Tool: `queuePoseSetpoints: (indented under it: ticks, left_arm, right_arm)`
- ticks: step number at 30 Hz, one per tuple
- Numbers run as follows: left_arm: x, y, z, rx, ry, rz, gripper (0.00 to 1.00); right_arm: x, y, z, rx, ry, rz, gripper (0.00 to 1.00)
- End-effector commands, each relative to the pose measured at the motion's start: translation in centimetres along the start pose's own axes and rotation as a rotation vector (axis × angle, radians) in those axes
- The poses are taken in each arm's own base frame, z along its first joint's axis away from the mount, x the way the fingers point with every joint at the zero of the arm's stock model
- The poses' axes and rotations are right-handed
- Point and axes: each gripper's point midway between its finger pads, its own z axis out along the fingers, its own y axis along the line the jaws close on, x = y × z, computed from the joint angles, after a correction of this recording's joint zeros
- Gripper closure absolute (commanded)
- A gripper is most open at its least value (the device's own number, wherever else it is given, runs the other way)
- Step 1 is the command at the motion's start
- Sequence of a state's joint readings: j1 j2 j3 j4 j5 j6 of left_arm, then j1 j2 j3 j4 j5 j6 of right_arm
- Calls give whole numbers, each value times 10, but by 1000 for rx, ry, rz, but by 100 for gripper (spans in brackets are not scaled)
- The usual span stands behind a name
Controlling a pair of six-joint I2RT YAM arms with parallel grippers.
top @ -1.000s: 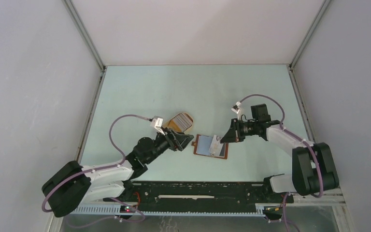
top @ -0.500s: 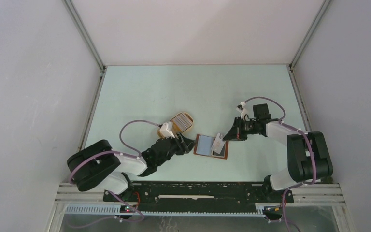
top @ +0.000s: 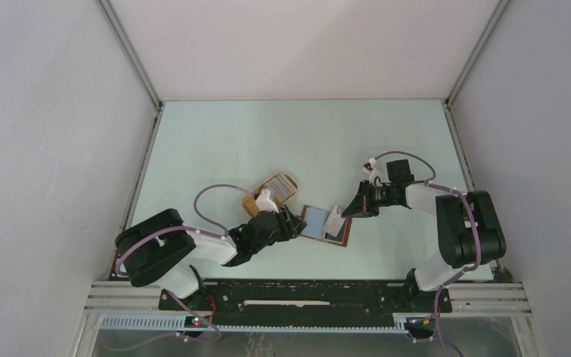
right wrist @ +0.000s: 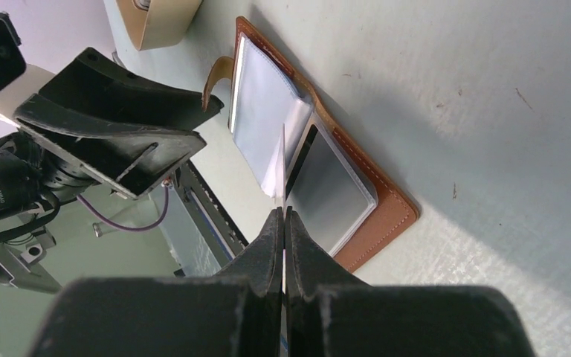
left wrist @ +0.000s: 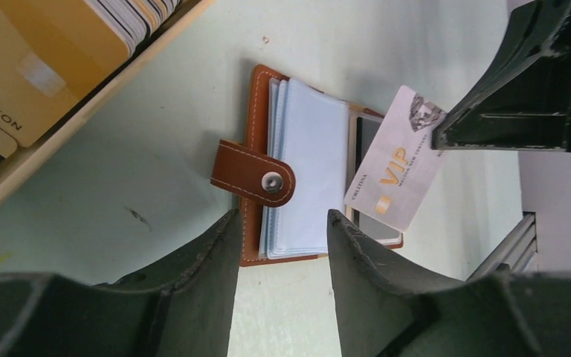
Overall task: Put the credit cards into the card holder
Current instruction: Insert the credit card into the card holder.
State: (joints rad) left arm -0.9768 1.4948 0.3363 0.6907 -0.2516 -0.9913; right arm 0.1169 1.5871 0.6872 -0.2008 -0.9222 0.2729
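Observation:
The reddish-brown card holder (top: pixel 342 239) lies open on the table, its strap tab (left wrist: pixel 253 172) pointing left and its bluish-grey pockets (left wrist: pixel 308 175) showing. My right gripper (top: pixel 349 210) is shut on a white VIP credit card (left wrist: pixel 395 178), held tilted over the holder's right half; in the right wrist view the card (right wrist: pixel 283 149) is edge-on above the pockets. My left gripper (left wrist: pixel 282 223) is open at the holder's near left edge, its fingertips (left wrist: pixel 223 230) straddling the left pocket stack. More credit cards (left wrist: pixel 130 15) stand in a row in the tan tray (top: pixel 253 201).
The tan tray (left wrist: pixel 82 111) sits just behind and left of the holder, close to my left arm. A yellow card (left wrist: pixel 37 59) lies flat in it. The two grippers are a holder's width apart. A metal rail (top: pixel 305 290) runs along the near edge.
My left gripper has moved right up to the holder's left edge and its jaws have narrowed. My right gripper has kept the white card over the holder, shifting only slightly.

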Motion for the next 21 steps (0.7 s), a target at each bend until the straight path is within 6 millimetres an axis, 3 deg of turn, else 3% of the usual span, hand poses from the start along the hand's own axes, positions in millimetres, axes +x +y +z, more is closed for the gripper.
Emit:
queuePoseSetpoints:
  ticks: [1, 6, 21]
  left_arm:
    - [0, -11, 9, -4, 9, -5, 52]
    - [9, -9, 12, -9, 44, -5, 60]
    - [26, -7, 16, -14, 99, 4, 62]
  right_arm:
    - [-15, 7, -2, -23, -26, -11, 100]
    - [-16, 6, -1, -19, -24, -1, 100]
    - [-11, -1, 2, -7, -1, 44, 100]
